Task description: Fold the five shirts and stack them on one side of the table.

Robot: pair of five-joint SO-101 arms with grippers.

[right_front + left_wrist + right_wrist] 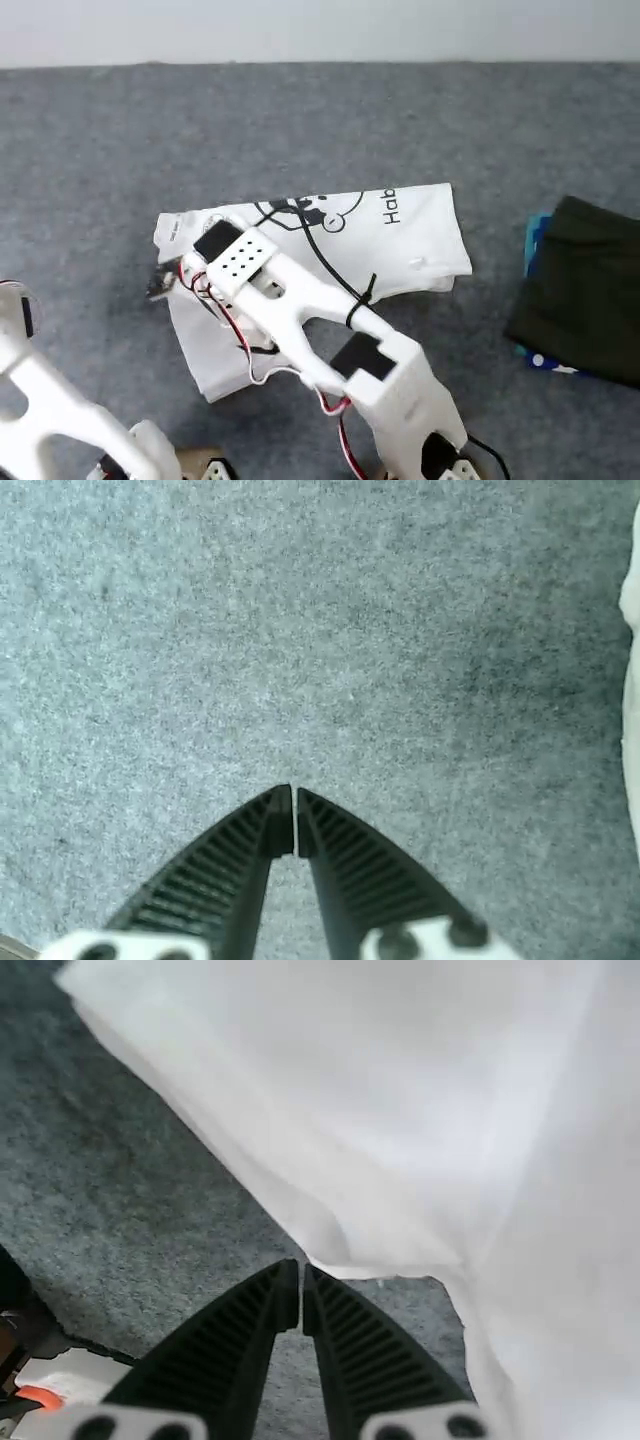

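The white shirt (410,240) lies near the middle of the grey table (300,130), partly folded, with its black print facing up. The right arm (300,300) stretches across it and hides much of its lower half. The right gripper (300,1282) is at the shirt's left edge. In the right wrist view its jaws are drawn together to a hairline gap, with the tips right at the hem of the shirt (450,1110). Whether any cloth is caught between them cannot be made out.

The left arm (40,400) is at the table's near left corner, cut off by the frame. The left gripper (295,815) is closed and holds nothing above bare grey surface. A strip of white cloth (630,680) shows at the border of the left wrist view.

At the right side of the table, well apart from the white shirt, a dark shirt (585,290) tops a stack. It covers most of the blue cloth (535,240) beneath it, and the count cannot be told.
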